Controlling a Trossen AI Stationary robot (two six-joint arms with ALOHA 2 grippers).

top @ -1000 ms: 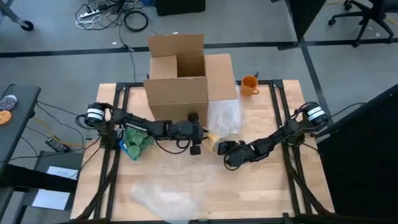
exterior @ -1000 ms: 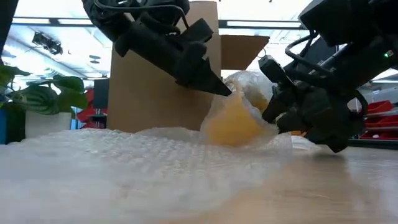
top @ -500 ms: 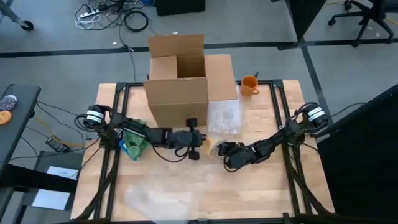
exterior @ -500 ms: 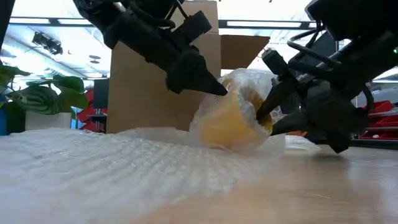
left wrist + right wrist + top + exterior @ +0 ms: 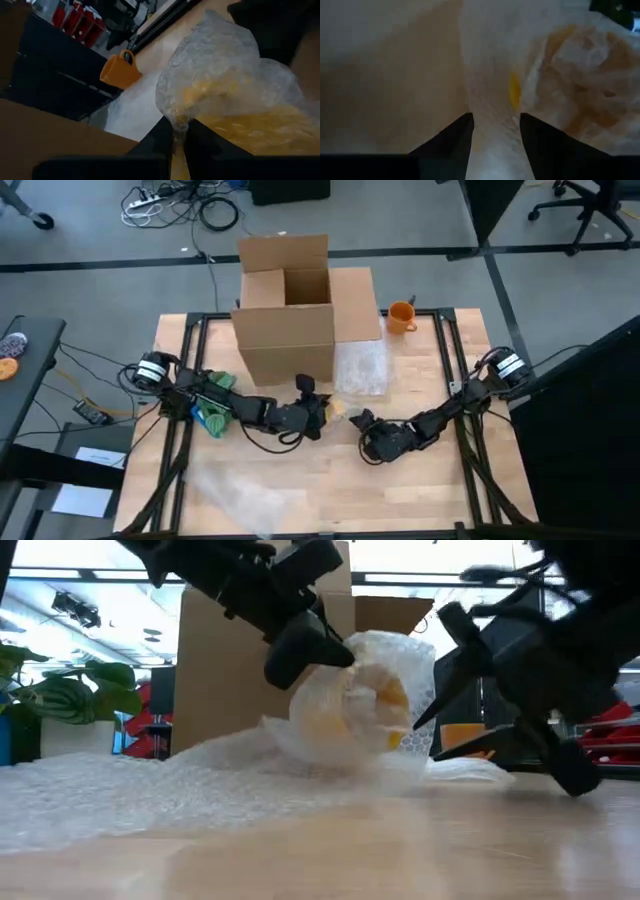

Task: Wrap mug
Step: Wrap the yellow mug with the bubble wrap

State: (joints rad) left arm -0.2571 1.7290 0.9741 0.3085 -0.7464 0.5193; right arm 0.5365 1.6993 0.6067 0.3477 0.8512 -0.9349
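The yellow mug [image 5: 360, 715] lies on its side at the table's middle, inside clear bubble wrap [image 5: 120, 800]. The wrap trails from the mug toward the near left corner [image 5: 235, 495]. My left gripper [image 5: 318, 412] stands at the mug's upper left side, shut on the wrap. My right gripper [image 5: 362, 430] comes level from the right and is open. A flap of wrap [image 5: 495, 115] beside the mug fills the gap between its fingers. My left gripper pinches a bunched fold of the bubble wrap [image 5: 176, 122] between its two fingers, right on top of the mug. It comes slanting down from the left. The wrap is drawn up over the mug, whose underside rests on the wrap on the table. My right gripper has its fingers [image 5: 455, 137] on either side of the wrap flap. I cannot tell whether they touch it.
An open cardboard box [image 5: 290, 300] stands at the table's far middle, with an orange mug [image 5: 400, 315] to its right. A second bubble wrap sheet [image 5: 362, 368] lies before the box. A green bundle [image 5: 215, 408] lies at the left under my left arm.
My left gripper has moved toward the near edge, pulling the wrap up and over the mug. The mug has rolled with it toward the near side, and more wrap covers it now. My right gripper has shifted a little toward the near edge. The loose sheet has slid toward the near left.
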